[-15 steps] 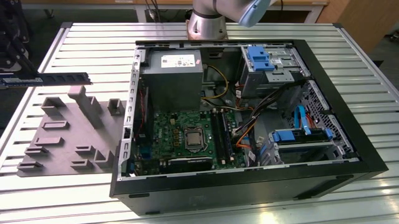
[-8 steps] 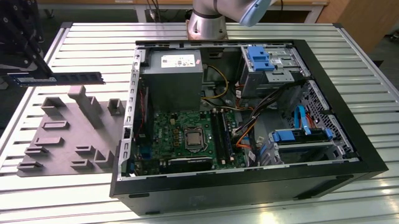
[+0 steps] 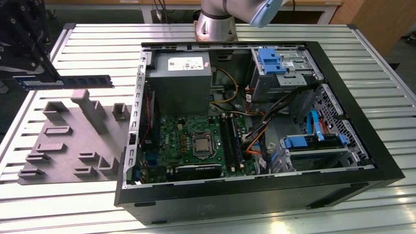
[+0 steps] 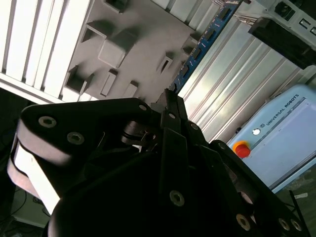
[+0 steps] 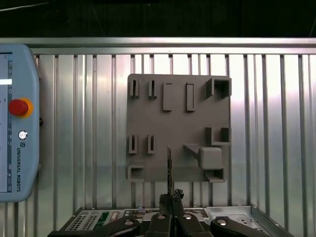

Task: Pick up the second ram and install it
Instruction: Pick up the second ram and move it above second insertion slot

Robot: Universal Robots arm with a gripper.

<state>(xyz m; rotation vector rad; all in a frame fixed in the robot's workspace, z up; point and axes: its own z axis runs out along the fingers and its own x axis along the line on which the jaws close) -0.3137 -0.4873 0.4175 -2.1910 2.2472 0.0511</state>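
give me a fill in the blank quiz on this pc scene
1. The hand is ____ on the second ram.
2. The second ram is held above the ____-coloured holder tray.
3. In the exterior view, the holder tray lies on that view's ____ of the computer case.
4. The round button on the pendant is ____.
Missing words: shut; grey; left; red.

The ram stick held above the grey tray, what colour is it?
Dark blue ram stick with black chips; clearest in the exterior view.
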